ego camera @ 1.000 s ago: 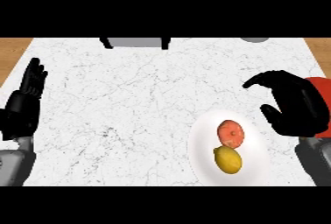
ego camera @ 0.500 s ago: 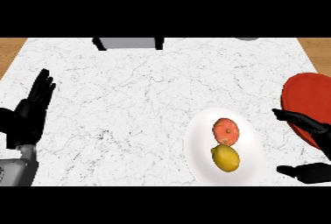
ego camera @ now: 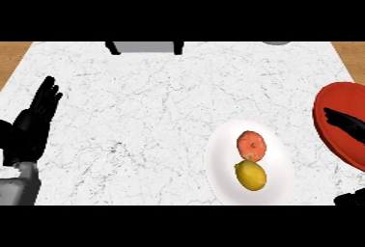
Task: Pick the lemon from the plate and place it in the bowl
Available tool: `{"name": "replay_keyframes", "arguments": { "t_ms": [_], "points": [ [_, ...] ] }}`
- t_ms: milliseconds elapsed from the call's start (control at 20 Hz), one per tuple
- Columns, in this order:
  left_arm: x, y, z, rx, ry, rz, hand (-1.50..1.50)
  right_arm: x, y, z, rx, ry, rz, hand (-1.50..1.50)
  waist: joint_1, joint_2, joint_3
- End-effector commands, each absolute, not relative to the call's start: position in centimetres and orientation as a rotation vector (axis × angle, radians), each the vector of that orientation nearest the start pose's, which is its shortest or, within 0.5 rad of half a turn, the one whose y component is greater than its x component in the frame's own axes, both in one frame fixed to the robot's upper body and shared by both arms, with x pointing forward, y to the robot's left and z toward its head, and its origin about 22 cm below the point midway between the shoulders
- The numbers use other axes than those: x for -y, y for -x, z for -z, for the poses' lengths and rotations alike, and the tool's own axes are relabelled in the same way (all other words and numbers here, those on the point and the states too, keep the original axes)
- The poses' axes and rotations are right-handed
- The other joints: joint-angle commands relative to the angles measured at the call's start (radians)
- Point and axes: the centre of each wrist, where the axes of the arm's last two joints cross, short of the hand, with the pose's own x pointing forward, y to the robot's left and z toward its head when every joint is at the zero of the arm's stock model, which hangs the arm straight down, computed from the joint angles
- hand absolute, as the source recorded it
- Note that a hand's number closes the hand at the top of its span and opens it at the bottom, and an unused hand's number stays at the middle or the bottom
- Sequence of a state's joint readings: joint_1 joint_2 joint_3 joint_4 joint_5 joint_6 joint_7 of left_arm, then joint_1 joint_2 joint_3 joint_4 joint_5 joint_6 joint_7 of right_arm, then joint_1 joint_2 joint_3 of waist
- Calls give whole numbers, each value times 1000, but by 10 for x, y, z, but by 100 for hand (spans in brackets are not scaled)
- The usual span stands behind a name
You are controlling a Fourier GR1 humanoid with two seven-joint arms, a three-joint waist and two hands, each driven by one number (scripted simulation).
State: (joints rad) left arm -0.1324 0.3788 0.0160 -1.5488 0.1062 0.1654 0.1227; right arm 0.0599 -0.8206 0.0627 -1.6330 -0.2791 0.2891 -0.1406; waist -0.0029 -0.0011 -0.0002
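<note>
In the head view, the only one we have, the task has barely begun: the lemon (ego camera: 251, 175) lies on the white plate (ego camera: 221, 167), at its near end, touching or almost touching a round orange-red fruit (ego camera: 251, 145) just beyond it. Nothing grips the lemon, and the red bowl (ego camera: 338, 98), cut off by the right edge of the view, shows no fruit in the part we can see. The right robot hand (ego camera: 348, 125) shows only in part: its dark fingers reach out fairly straight in front of the bowl and its thumb sits apart at the lower right corner, so we read it as spread and holding nothing. The left robot hand (ego camera: 32, 126) rests at the left edge, fingers straight and pointing up. We judge that the whole grasp, lift and carry to the bowl are left to do. The bench (ego camera: 157, 120) is white veined marble; a grey object (ego camera: 143, 47) stands at its far edge, and wood (ego camera: 14, 53) shows past the far corners.
</note>
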Motion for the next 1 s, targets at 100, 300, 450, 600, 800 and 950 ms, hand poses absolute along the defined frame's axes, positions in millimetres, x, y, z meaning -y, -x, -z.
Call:
{"name": "replay_keyframes", "arguments": {
  "t_ms": [100,300,450,600,800,950],
  "points": [
    [-304,-284,-70,1577,-326,74,0,360,-281,-139,1502,97,-784,-150,14,3,0],
    [-301,-275,-59,1569,-323,80,0,338,-294,-153,1398,98,-975,-150,23,4,0],
    [-296,-270,-51,1581,-309,75,0,335,-312,-162,1291,107,-1106,-150,45,8,0],
    [-299,-287,-69,1579,-294,80,0,309,-322,-159,1186,70,-1220,-150,33,6,0],
    [-298,-278,-57,1578,-288,92,0,292,-342,-142,1102,-10,-1312,-150,29,5,0],
    [-320,-282,-58,1569,-341,84,0,282,-340,-127,1046,-79,-1353,-150,15,3,0]
  ]
}}
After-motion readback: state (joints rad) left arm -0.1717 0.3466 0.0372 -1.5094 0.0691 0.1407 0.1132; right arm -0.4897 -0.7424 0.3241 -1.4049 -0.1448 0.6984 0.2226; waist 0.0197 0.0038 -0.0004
